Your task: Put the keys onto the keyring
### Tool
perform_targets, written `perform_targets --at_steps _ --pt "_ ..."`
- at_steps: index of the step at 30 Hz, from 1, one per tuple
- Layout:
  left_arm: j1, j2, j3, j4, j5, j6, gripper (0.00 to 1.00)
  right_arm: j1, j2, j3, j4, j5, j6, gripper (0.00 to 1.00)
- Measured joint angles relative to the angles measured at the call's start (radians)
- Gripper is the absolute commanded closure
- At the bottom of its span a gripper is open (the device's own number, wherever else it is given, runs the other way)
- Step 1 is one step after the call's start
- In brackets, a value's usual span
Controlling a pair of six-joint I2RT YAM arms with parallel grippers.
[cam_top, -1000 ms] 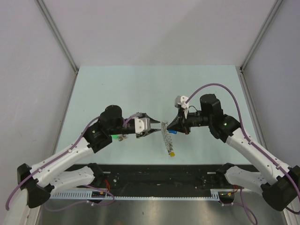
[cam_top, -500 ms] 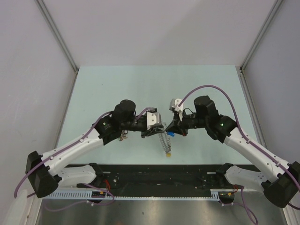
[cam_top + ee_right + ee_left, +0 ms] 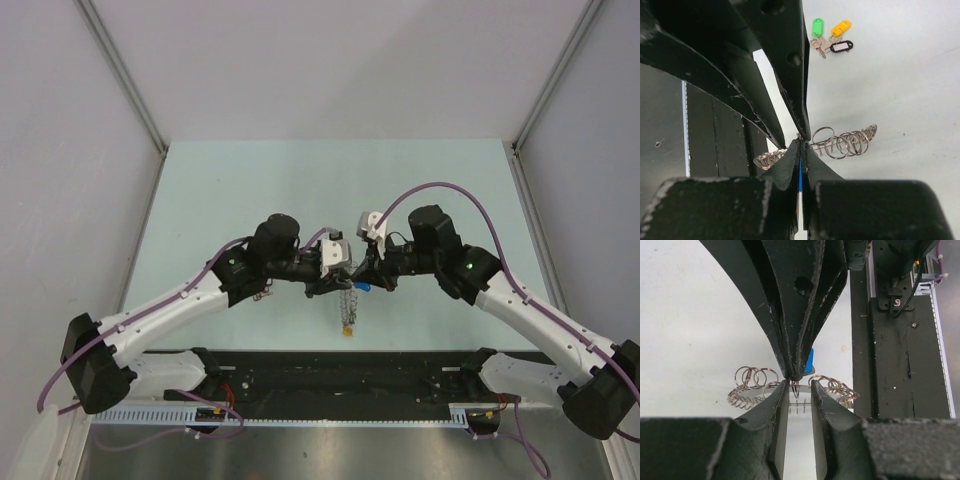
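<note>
Top view: both arms meet over mid counter. Left fingers and right fingers are tip to tip. The keyring sits just below them, its yellow tag at the near end. Blue key at the right tips.

Left wrist: left fingers stand a narrow gap apart. The keyring crosses that gap; cannot tell if it is gripped. Right fingers point down onto it, the blue key behind them.

Right wrist: right fingers are fully closed on the blue key, seen edge-on. Keyring at the tips. Loose keys with green, yellow and black tags lie close together.
</note>
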Motion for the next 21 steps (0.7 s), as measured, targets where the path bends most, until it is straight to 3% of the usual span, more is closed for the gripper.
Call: perform_targets --at_steps 9,14,17,21 --pt "-0.001 0.032 0.000 -0.002 -0.034 -0.019 0.73 0.003 0.000 0.001 0.000 0.008 0.003 1.00" --pt "-0.001 0.032 0.000 -0.001 -0.036 -0.029 0.83 0.003 0.000 0.001 0.000 0.014 0.003 1.00" --pt "-0.001 0.032 0.000 0.000 -0.037 -0.041 0.99 0.003 0.000 0.001 -0.002 0.013 0.006 1.00" --pt "-0.001 0.032 0.000 0.000 -0.037 -0.045 1.00 0.004 -0.003 0.003 -0.013 0.018 0.007 1.00"
